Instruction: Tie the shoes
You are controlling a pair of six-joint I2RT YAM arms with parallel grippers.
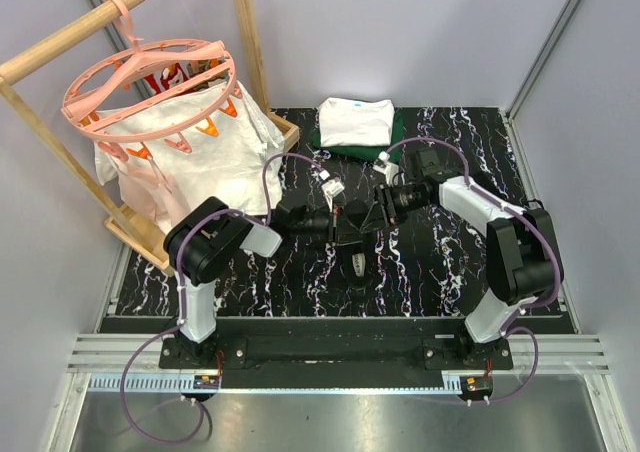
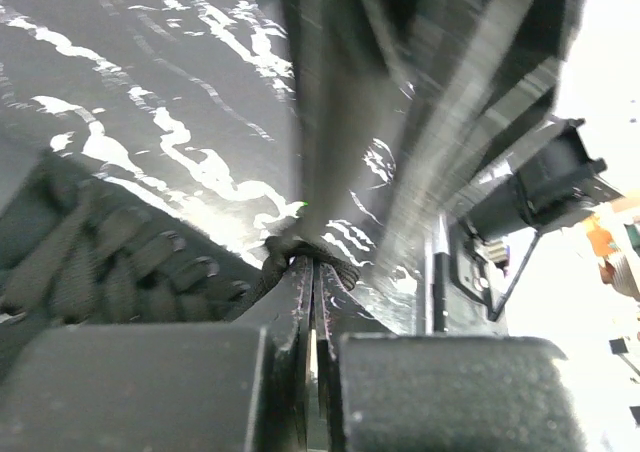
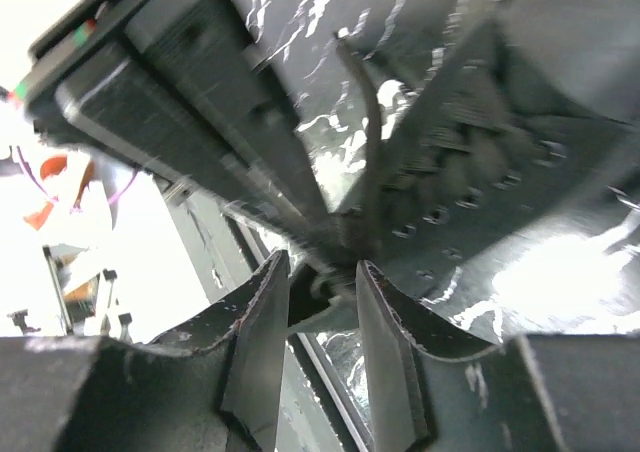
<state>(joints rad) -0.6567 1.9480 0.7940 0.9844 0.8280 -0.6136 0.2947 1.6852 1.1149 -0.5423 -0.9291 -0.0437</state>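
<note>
The small black sneaker (image 1: pixel 357 249) lies mid-table, its pale grey patch toward the near edge. Both grippers meet just above its far end. My left gripper (image 1: pixel 340 220) is shut on a black lace (image 2: pixel 292 251), which bunches over its tips (image 2: pixel 315 264); the laced top of the sneaker (image 2: pixel 100 267) lies left of them. My right gripper (image 1: pixel 373 213) is open, and its fingertips (image 3: pixel 322 270) stand on either side of the lace knot and the left gripper's tips. A lace strand (image 3: pixel 368 132) runs up beside the sneaker's eyelets (image 3: pixel 480 162).
Folded white and dark green clothes (image 1: pixel 357 124) lie at the far edge of the black marbled table (image 1: pixel 440 262). A wooden rack (image 1: pixel 60 42) with a pink hanger (image 1: pixel 150 82) and white garments (image 1: pixel 190 152) stands at the far left.
</note>
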